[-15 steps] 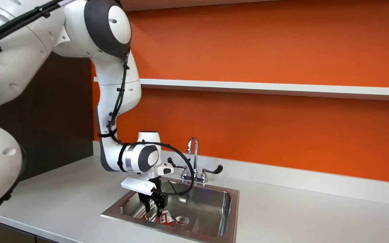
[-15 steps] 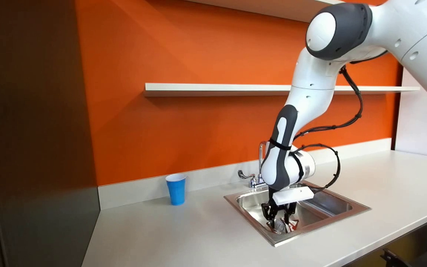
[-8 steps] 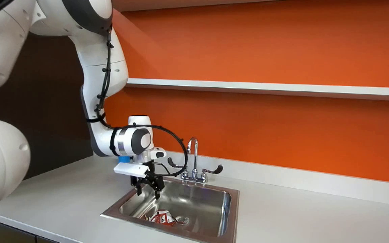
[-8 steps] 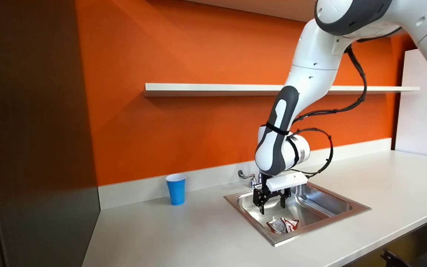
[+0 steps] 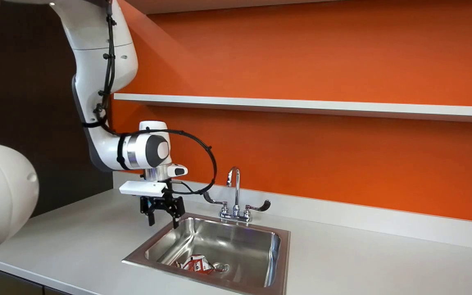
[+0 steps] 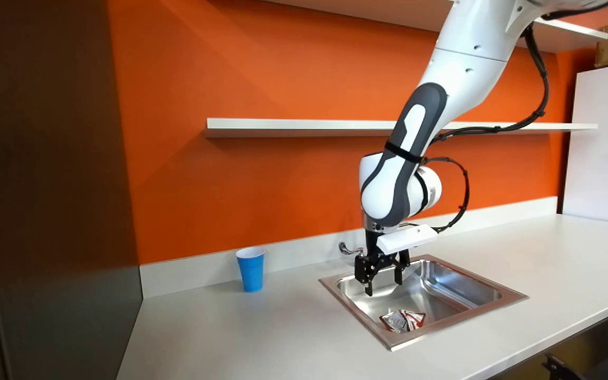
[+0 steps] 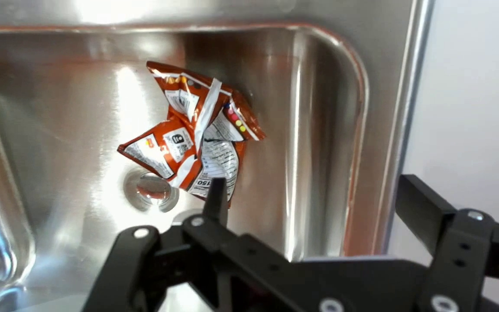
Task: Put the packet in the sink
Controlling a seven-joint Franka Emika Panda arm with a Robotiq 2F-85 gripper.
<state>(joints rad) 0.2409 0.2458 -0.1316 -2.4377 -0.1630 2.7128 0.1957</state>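
The packet [image 7: 197, 134] lies on the floor of the sink [image 5: 240, 241], crumpled and twisted, one edge at the drain [image 7: 150, 193]. The jaws stand wide apart with nothing between them, well above it and not touching it. In both exterior views they hang near a corner of the sink on the faucet [image 5: 237, 196] side, so the packet is below them and across toward the opposite side. In the wrist view one jaw overlaps the packet's edge only by line of sight; the other shows past the rim, against the tabletop [image 7: 461, 121]. The folds leave the packet no clear long axis. The placing looks done; the likely next move is up and away, and with packet and jaws so well apart, it should not drag anything.
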